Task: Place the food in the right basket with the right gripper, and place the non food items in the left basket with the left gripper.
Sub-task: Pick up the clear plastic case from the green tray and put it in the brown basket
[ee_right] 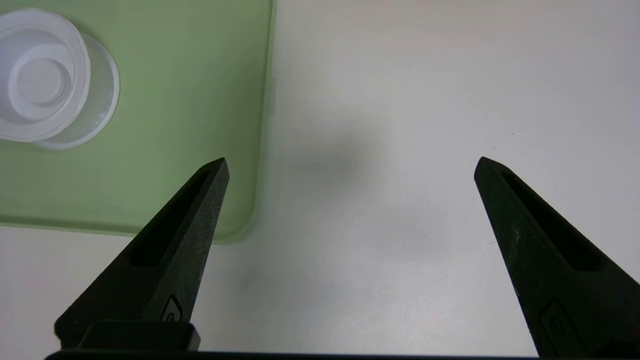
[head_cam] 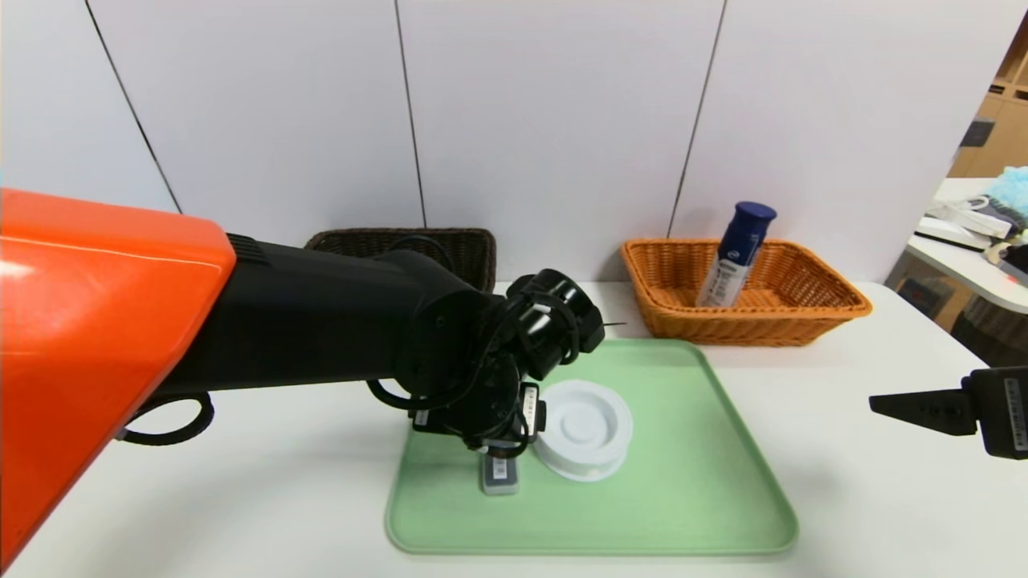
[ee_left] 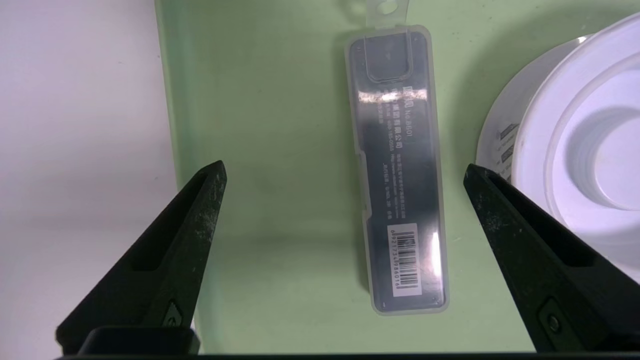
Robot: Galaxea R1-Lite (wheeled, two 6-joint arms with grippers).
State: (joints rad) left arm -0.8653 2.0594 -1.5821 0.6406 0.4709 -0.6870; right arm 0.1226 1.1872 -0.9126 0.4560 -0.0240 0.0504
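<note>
Starting at our left, the dark brown wicker basket (head_cam: 401, 234) stands at the back of the counter (head_cam: 281, 498), partly behind our left arm, waiting for the non-food pieces. Our left hand (ee_left: 345, 166) is over the green tray (head_cam: 683, 506), spread wide and holding nothing, its two fingers on either side of the slim grey plastic case (ee_left: 400, 175). We judge the step to be picking up that case: we should centre over it first, since it lies nearer the finger beside the white round container (head_cam: 582, 425), then lower straight down, keep that finger in the narrow gap so it doesn't shove the container, and close evenly across the case's narrow width. Its hard, smooth shell could slip if we pinch only an edge. On the case we can read "No.8601", "有限公司" and, under the barcode, 6921734986016; the finer lines defeat us. The container has dark print on its side, not legible to us. Further right, the navy-capped bottle (head_cam: 736, 249) leans upright inside the orange-tan wicker basket (head_cam: 755, 315), its emblem and label too small to read. Our right hand (ee_right: 351, 160) is idle over the counter beyond the tray, spread and empty.
</note>
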